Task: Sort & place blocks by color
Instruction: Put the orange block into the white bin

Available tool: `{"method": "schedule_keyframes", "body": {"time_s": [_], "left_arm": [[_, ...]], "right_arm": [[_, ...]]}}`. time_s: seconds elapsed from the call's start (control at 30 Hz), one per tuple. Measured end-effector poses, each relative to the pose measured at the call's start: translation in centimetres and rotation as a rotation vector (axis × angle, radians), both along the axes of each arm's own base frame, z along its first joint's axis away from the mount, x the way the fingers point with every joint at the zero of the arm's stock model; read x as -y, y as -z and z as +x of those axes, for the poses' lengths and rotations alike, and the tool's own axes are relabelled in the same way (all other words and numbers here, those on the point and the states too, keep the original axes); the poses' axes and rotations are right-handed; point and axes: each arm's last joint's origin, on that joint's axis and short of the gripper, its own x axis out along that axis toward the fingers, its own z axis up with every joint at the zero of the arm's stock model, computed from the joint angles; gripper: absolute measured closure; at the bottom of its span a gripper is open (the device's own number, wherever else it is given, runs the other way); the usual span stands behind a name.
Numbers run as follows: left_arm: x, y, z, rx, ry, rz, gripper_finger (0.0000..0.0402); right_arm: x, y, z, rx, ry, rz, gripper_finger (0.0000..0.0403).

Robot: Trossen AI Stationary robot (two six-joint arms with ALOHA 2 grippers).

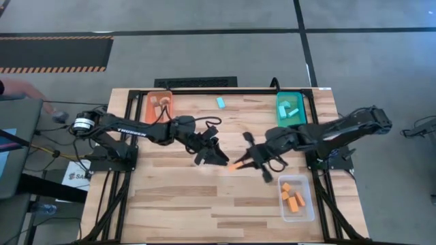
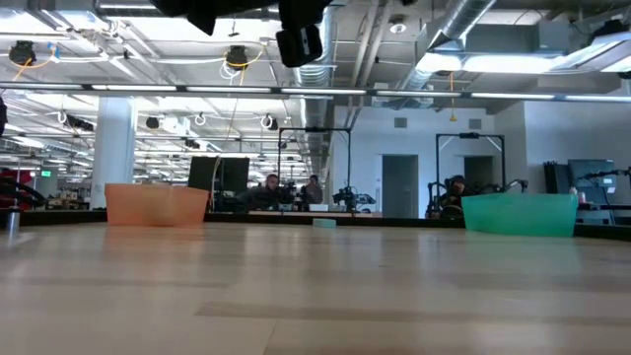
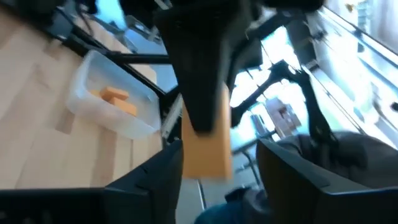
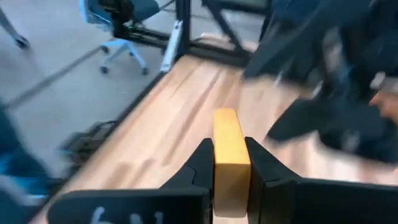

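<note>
An orange block (image 1: pixel 235 165) hangs over the middle of the table between my two grippers. My right gripper (image 4: pixel 231 163) is shut on it, reaching in from the table's right (image 1: pixel 249 160). My left gripper (image 1: pixel 218 157) faces it from the left, open. In the left wrist view the block's free end (image 3: pixel 206 146) stands between the left gripper's spread fingers (image 3: pixel 219 149), with a clear gap to one finger. A light blue block (image 1: pixel 221 102) lies flat on the table near the far edge. My right gripper pinches the orange block by its two long side faces (image 4: pixel 231 177) between its two fingers. The fingers come from the table's right, slanting a little down, and lie along the block, whose far end (image 4: pixel 227 121) sticks out past the fingertips. The block is lifted clear of the table. My left gripper: I cannot tell whether one finger (image 3: pixel 163 171) touches the block's edge.
An orange tray (image 1: pixel 151 107) with pale wood blocks stands at the far left. A teal tray (image 1: pixel 278 109) with light blue blocks stands at the far right. A clear tray (image 1: pixel 308 204) with orange blocks sits near the right front. Bare wood lies in front of the grippers.
</note>
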Motion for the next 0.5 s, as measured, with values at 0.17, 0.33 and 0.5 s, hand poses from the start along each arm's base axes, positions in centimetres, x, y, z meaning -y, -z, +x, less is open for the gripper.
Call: {"method": "schedule_keyframes", "body": {"time_s": [0.17,0.33,0.5], "left_arm": [[-2.1,1.1,-0.3,-0.115,0.027,-0.001,0.0185],[-3.6,2.6,-1.3,-0.273,-0.066,0.113,0.0183],[-4.1,3.5,-1.7,-0.354,-0.134,0.208,0.0183]], "right_arm": [[0.3,-0.9,-4.4,-0.231,0.034,0.177,0.0349],[-0.3,-0.7,-10.0,-0.594,0.028,0.346,0.0346],[-1.2,-0.4,-14.1,-0.871,0.144,0.452,0.0345]]}}
